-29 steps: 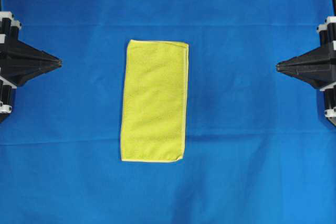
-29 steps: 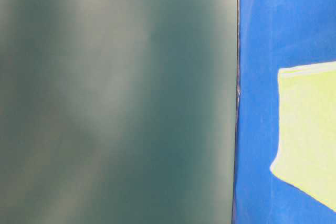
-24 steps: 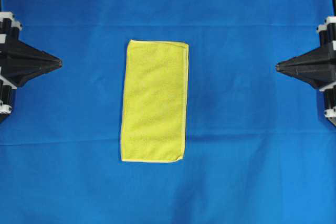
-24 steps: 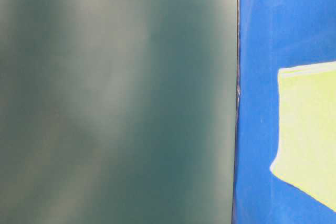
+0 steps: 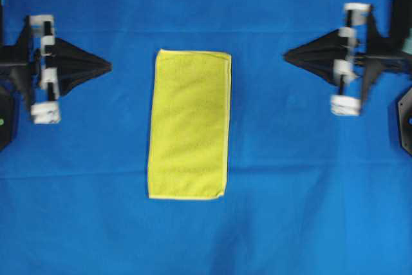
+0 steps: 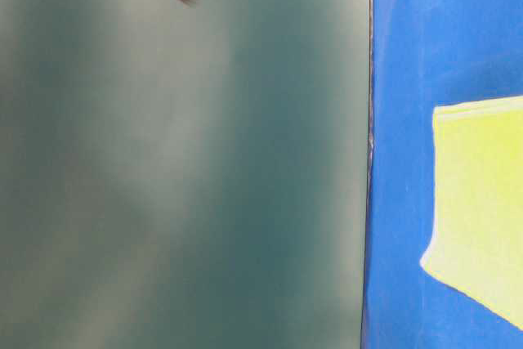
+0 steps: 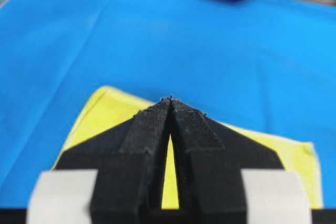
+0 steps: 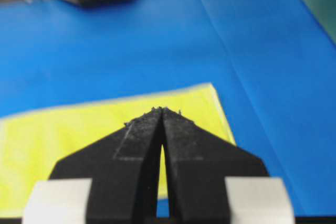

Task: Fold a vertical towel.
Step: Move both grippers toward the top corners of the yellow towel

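I see the big blue cloth (image 5: 309, 210) spread over the whole surface, with a few faint creases running across it. Off its edge, in the table-level view, there is only a blurred grey-green wall (image 6: 180, 169), and a dark blurred shape in the upper part that I cannot identify.

On the blue cloth lies the towel (image 5: 189, 124) — bright yellow, with a paler hem, flat and unfolded, its long side running up and down my overhead view. It sits between the two sets of jaws, apart from both, with bare blue cloth on either side, and its upper end is about level with them.

The left gripper (image 5: 108, 66) points its tip toward the towel's left edge; the right gripper (image 5: 287, 56) points at the towel's right edge from the other side, slightly higher in the overhead view. Neither touches the towel.

From the left wrist camera I see the left jaws pressed together at the tip, with only a thin sliver of gap further back — nothing between them. The right wrist camera shows the same for the right jaws: tips together, holding nothing, with the towel's corner ahead of them.
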You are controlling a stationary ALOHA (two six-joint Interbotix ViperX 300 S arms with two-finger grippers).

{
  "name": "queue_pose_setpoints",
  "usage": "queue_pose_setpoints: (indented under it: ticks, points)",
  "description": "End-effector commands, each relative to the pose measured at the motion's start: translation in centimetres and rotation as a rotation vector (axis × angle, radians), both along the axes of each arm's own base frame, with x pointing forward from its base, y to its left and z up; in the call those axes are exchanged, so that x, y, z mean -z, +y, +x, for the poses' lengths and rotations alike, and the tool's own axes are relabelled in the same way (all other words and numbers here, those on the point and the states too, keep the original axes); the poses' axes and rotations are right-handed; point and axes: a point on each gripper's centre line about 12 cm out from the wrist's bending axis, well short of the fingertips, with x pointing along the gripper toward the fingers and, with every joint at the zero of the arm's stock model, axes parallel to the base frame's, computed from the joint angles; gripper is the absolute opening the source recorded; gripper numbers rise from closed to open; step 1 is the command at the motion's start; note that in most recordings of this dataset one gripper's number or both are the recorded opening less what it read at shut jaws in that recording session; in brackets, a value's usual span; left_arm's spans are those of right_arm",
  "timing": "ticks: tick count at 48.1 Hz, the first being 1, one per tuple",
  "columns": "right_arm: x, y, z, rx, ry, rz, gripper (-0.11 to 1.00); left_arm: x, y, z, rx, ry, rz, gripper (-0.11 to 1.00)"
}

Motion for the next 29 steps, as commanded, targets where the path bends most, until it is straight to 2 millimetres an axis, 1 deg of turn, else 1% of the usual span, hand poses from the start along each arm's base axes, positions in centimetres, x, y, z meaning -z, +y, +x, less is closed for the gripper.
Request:
queue_pose_setpoints:
  ticks: [1, 2, 5, 7, 9, 11, 14, 16, 18, 25, 29]
  points:
    - [0.4, -1.2, 1.8, 0.030, 0.036, 0.009, 0.01, 0.4, 1.0, 1.4, -0.033, 0.016, -0.005, 0.03]
    - [0.7, -1.5, 2.1, 0.036, 0.054, 0.010, 0.01, 0.7, 1.2, 1.6, -0.038, 0.027, -0.008, 0.06]
    - [1.9, -2.5, 3.5, 0.053, 0.112, 0.018, 0.01, 1.7, 1.8, 2.2, -0.057, 0.056, -0.016, 0.20]
    - [2.7, -3.1, 4.2, 0.063, 0.147, 0.023, 0.05, 2.4, 2.1, 2.6, -0.068, 0.078, -0.019, 0.31]
    - [3.4, -3.6, 4.8, 0.074, 0.176, 0.030, 0.15, 3.1, 2.6, 2.9, -0.082, 0.097, -0.022, 0.42]
    - [4.1, -4.1, 5.5, 0.080, 0.204, 0.033, 0.29, 4.2, 3.1, 3.3, -0.098, 0.125, -0.027, 0.54]
    - [5.3, -4.9, 6.3, 0.090, 0.245, 0.039, 0.47, 5.2, 3.7, 3.8, -0.115, 0.145, -0.033, 0.68]
    - [6.1, -5.3, 6.9, 0.094, 0.263, 0.041, 0.58, 5.9, 4.1, 4.1, -0.125, 0.157, -0.035, 0.72]
    - [7.0, -5.6, 7.5, 0.095, 0.288, 0.042, 0.63, 6.7, 4.5, 4.5, -0.135, 0.169, -0.037, 0.72]
    - [9.5, -6.4, 9.0, 0.098, 0.346, 0.054, 0.60, 9.4, 5.6, 5.6, -0.160, 0.219, -0.048, 0.72]
    - [10.7, -6.6, 9.8, 0.096, 0.370, 0.057, 0.60, 10.9, 6.2, 6.4, -0.173, 0.249, -0.055, 0.72]
